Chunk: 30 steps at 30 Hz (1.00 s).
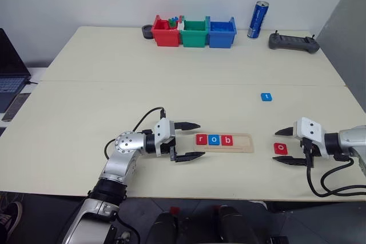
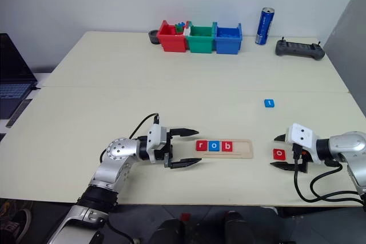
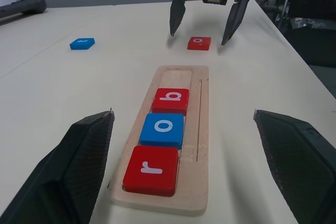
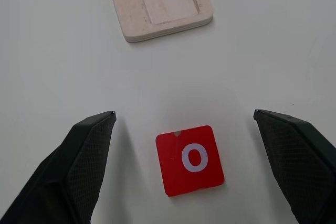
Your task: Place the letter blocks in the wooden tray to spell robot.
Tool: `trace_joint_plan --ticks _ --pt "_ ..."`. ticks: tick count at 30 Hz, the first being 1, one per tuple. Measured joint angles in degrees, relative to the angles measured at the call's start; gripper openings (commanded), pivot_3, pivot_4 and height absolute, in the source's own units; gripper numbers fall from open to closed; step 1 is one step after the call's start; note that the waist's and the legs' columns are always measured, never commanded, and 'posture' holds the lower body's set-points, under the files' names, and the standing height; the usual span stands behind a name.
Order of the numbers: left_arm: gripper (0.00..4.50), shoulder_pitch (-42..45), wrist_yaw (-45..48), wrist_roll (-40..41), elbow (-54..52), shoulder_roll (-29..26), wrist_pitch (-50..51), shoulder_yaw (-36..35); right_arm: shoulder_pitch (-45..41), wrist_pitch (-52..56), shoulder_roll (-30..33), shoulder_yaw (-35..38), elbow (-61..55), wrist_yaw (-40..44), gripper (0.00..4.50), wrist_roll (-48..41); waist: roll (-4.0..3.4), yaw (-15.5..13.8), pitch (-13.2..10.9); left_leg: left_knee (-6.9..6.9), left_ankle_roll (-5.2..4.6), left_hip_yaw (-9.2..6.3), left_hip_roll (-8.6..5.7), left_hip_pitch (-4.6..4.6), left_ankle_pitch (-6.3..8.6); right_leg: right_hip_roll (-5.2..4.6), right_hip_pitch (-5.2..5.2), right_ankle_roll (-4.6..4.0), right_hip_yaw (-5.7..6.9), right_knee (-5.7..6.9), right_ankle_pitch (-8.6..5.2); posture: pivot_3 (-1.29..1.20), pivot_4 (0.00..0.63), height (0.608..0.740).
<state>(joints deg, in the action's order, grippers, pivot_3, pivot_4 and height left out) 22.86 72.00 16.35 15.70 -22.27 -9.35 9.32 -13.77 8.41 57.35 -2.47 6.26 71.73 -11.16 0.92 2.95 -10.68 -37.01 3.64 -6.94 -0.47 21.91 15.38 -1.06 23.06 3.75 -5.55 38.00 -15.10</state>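
The wooden tray lies near the table's front edge with three letter blocks in its groove: red "r", blue "o", red "b". Its right end is bare. My left gripper is open and level, its fingers either side of the tray's left end, touching nothing. A red "o" block lies flat on the table right of the tray. My right gripper stands open with its fingers straddling that block, clear of it. A blue "t" block lies farther back.
Red, green and blue bins stand in a row at the table's back, with a blue can and a black controller to their right. A laptop sits off the left edge.
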Motion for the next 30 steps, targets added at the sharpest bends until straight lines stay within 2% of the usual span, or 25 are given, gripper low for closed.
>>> trace_joint_plan --ticks 1,4,10,11,17,23,30 --pt "4.5 0.0 0.0 0.0 0.0 0.0 0.0 0.0 -0.3 -0.1 0.0 -0.2 0.6 0.3 4.48 0.3 0.0 0.0 0.0 0.0 0.0 0.01 0.0 -0.01 0.0 0.0 0.0 0.0 0.0 0.0 0.0 0.0 0.15 0.74" --pt "4.5 0.0 0.0 0.0 0.0 -0.1 0.1 0.0 -0.7 -0.4 -0.1 -1.0 2.1 0.6 3.91 1.0 -0.01 0.0 0.0 0.0 0.0 0.0 0.01 -0.01 0.0 0.0 0.0 0.0 0.01 0.02 0.0 0.0 0.15 0.74" --pt "4.5 -0.2 0.0 0.0 -0.5 -0.5 0.3 0.0 -1.1 -2.1 -0.1 -1.1 3.9 1.3 1.66 1.9 -0.01 0.0 0.0 0.0 0.0 0.0 0.01 -0.01 0.0 0.0 0.0 0.0 0.0 0.03 0.0 0.0 0.15 0.74" --pt "4.5 -0.2 0.0 0.0 -0.5 -0.6 0.3 0.0 -1.3 -2.5 -0.1 -1.1 4.2 1.4 1.44 2.1 -0.01 0.0 0.0 -0.01 0.0 0.01 0.01 -0.01 0.0 0.0 0.0 0.0 0.0 0.03 0.0 0.0 0.15 0.74" --pt "4.5 -0.2 0.0 0.0 -0.8 -0.8 0.7 0.0 -2.9 -1.6 -1.4 -1.1 4.7 1.2 1.45 2.0 -0.02 0.1 0.0 -0.01 0.0 0.0 0.01 -0.02 0.0 0.0 0.0 -0.01 0.0 0.06 0.01 0.0 0.15 0.74" --pt "4.5 -0.2 -0.1 0.0 -1.3 -1.1 1.4 0.0 -6.1 6.7 -5.7 -1.1 -5.7 -1.4 1.45 -1.3 -0.02 0.2 0.0 -0.02 0.0 -0.05 0.01 0.01 0.0 0.01 0.02 -0.01 0.03 0.08 0.01 0.0 0.15 0.74" --pt "4.5 -0.1 -0.1 0.1 -1.6 -1.1 1.5 0.0 -8.1 9.4 -9.6 -4.7 -9.3 -3.4 1.45 -0.2 -0.02 -0.1 0.0 -0.03 0.01 -0.06 -0.01 0.03 0.0 -0.01 0.02 -0.01 0.04 0.06 0.01 0.0 0.15 0.74"
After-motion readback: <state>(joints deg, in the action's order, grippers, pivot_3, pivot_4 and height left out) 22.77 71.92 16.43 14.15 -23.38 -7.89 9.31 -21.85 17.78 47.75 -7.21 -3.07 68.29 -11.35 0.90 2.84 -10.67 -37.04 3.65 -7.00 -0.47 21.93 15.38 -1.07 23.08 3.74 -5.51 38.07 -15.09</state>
